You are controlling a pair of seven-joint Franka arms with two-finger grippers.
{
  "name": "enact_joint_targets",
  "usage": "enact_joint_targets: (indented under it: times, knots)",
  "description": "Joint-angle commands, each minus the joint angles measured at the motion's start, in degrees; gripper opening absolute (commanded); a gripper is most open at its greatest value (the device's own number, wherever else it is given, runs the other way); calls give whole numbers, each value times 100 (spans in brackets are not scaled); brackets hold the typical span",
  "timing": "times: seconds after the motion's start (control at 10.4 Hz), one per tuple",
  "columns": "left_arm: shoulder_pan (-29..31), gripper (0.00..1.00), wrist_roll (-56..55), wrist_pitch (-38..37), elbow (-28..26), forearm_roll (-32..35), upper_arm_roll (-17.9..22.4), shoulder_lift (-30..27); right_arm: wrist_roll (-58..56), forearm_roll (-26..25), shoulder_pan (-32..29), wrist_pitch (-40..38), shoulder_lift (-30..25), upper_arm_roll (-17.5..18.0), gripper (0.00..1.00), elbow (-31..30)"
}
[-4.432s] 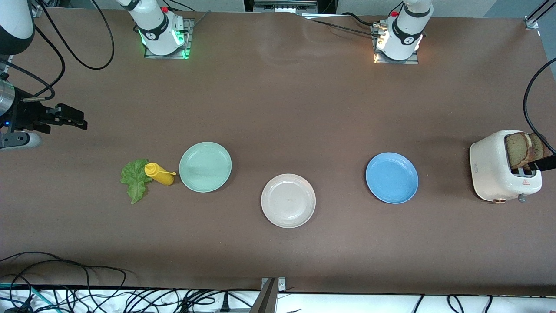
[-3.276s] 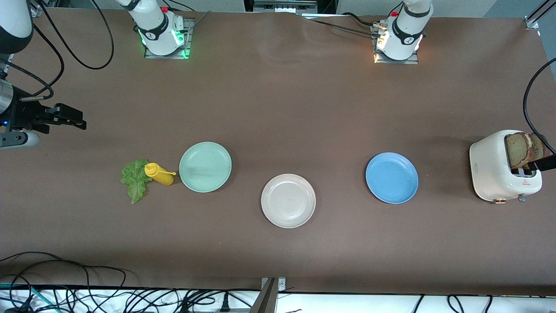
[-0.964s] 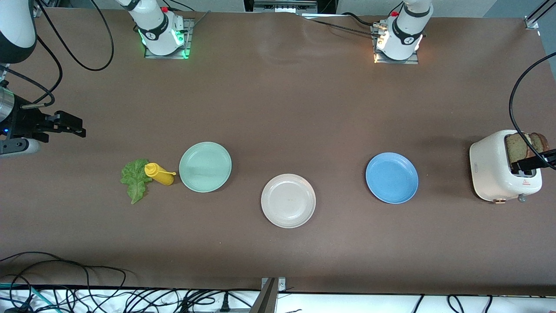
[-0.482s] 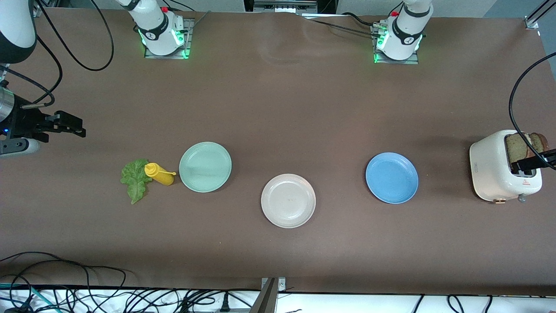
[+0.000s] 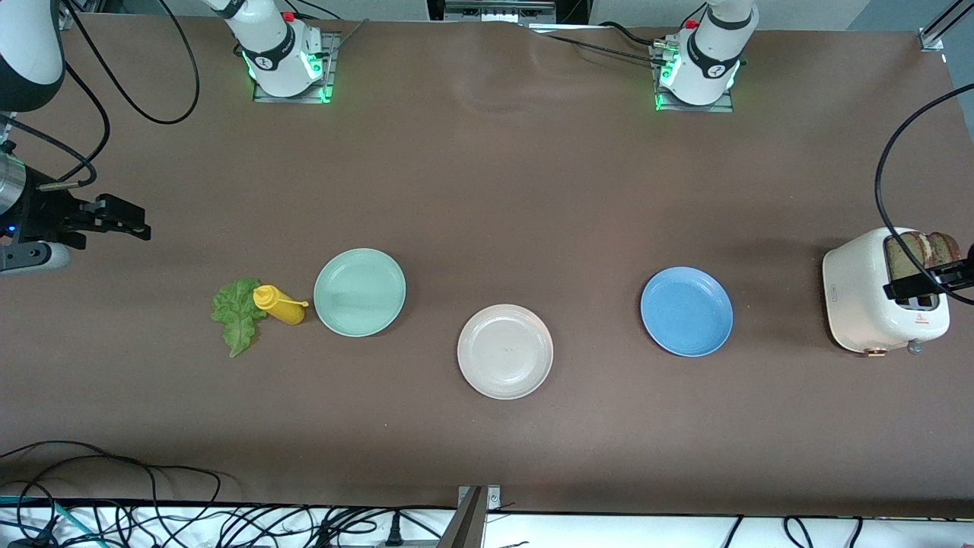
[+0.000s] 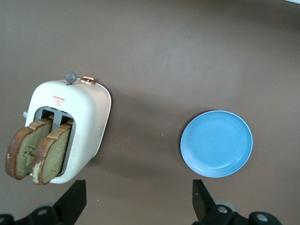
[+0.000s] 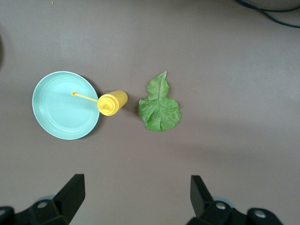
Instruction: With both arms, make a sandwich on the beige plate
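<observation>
The round beige plate (image 5: 505,352) sits bare mid-table, nearer the front camera than the pale green plate (image 5: 359,292) and the blue plate (image 5: 686,311). Two brown speckled bread slices (image 6: 38,153) stand in the white toaster (image 5: 875,297) at the left arm's end, the left gripper (image 6: 136,199) over it, fingers spread, grasping nothing. The ruffled green lettuce leaf (image 7: 160,106) lies beside the yellow squeeze bottle (image 7: 111,102) toward the right arm's end, where the right gripper (image 7: 135,195) waits above the table, fingers spread and empty.

table: we see a wide brown top (image 5: 487,190), matte, with a slight ripple near its upper edge
mounts: we see two metal plates (image 5: 293,90) bolted to it, green light glowing on them
front edge: we see a white strip (image 5: 609,529) with tangled black cables (image 5: 114,517)
bracket: we see a grey metal piece (image 5: 472,514) at mid-edge
light: even, soft shadows
</observation>
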Motion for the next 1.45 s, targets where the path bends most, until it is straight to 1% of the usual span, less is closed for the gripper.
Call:
enact_joint_targets:
  times: [0.0,0.1,0.19,0.39,0.48,0.87,1.16,1.35]
  knots:
    - [-497,96,40,84,-237,-586,766,-285,-61,-26,-41,-20,-44,28,100,-51]
    - [-778,97,40,85,-246,-613,1022,-303,-61,-26,-33,-20,-44,28,100,-51]
    - [-851,98,40,93,-246,-796,1085,-373,-61,-26,-41,-20,-35,28,100,-51]
    - [-1271,99,40,93,-324,-921,1532,-487,-61,-26,-41,-20,-44,28,100,-51]
    - [-1239,99,40,93,-386,-930,1534,-505,-61,-26,-41,-20,-44,28,100,-51]
    - [-1185,100,57,76,-342,-904,1490,-505,-61,-26,-41,-20,-35,28,100,-51]
    - [-1186,100,504,32,-299,-912,1490,-505,-70,-26,-41,-20,-35,19,100,-51]
    - [-1185,100,559,23,-290,-1000,1499,-505,-70,-26,-41,-20,-35,19,100,-51]
